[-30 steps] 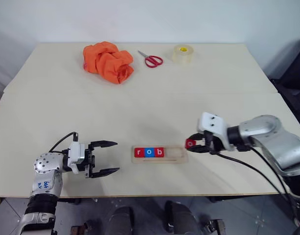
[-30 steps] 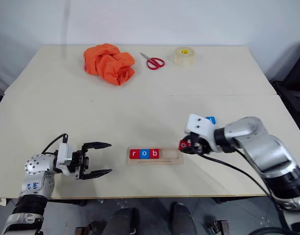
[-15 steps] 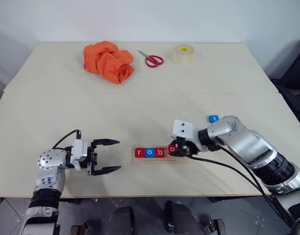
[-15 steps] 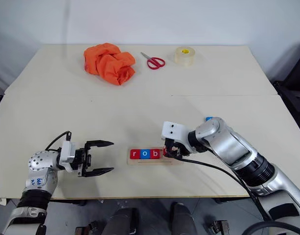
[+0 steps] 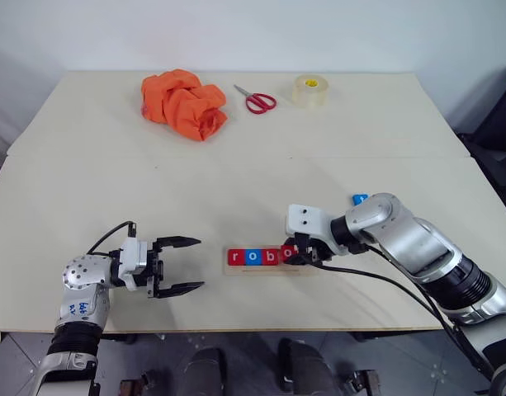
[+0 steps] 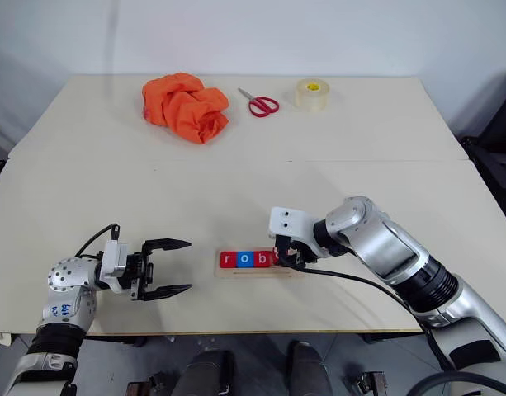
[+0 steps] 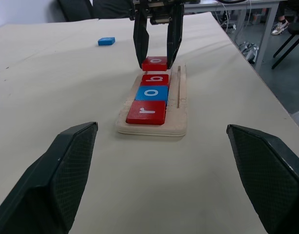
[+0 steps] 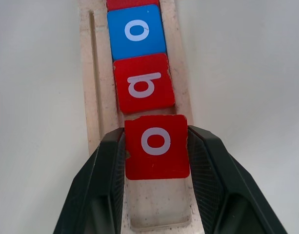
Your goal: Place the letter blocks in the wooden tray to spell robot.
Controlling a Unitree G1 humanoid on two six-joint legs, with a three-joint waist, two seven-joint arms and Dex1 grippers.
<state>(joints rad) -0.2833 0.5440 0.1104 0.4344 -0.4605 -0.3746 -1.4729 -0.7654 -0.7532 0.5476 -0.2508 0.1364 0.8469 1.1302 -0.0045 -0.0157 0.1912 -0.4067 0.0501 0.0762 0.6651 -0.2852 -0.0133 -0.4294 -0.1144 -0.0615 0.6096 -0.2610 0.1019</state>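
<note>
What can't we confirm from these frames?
- Whether the red o block already rests in the wooden tray: the right pincer grips it, its fingers covering the block's edges.

The right gripper [image 8: 157, 195] clamps a red "o" block [image 8: 156, 146] between its two black fingers [image 8: 101, 185], over the wooden tray [image 8: 95, 87]. Just beyond it in the tray lie a red "b" block [image 8: 143, 83] and a blue "o" block [image 8: 136, 31].
</note>
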